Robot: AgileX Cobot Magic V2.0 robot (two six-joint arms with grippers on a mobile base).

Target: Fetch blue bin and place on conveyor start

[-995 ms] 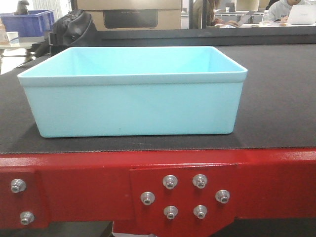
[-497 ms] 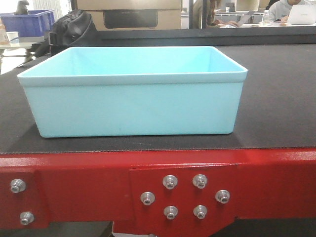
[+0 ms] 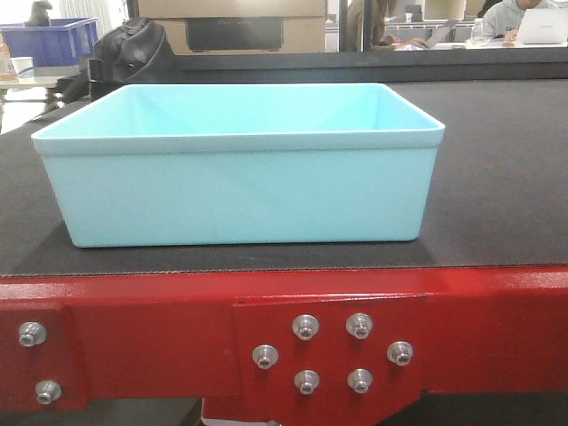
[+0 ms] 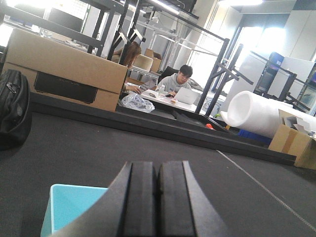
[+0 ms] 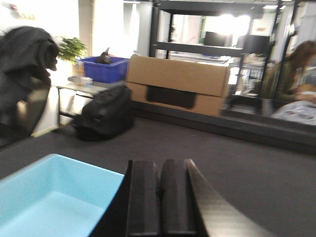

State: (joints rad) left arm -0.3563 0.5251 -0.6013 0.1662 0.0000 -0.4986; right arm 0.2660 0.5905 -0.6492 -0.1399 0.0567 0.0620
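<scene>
The blue bin (image 3: 240, 164), a pale aqua tub, stands upright and empty on the dark grey belt of the conveyor start (image 3: 497, 177), just behind the red frame (image 3: 133, 319) with its silver bolts (image 3: 306, 327). No gripper shows in the front view. In the left wrist view my left gripper (image 4: 158, 165) is shut with nothing between its pads, and a corner of the bin (image 4: 69, 205) lies low to its left. In the right wrist view my right gripper (image 5: 160, 163) is also shut and empty, with the bin (image 5: 49, 197) beside it on the left, apart from it.
Beyond the belt are a black backpack (image 3: 133, 49), a cardboard box (image 3: 235, 27) and a dark blue crate (image 3: 53, 37) on a side table. People sit at desks at the back right (image 3: 532, 18). A white foam roll (image 4: 256, 111) lies right of the belt.
</scene>
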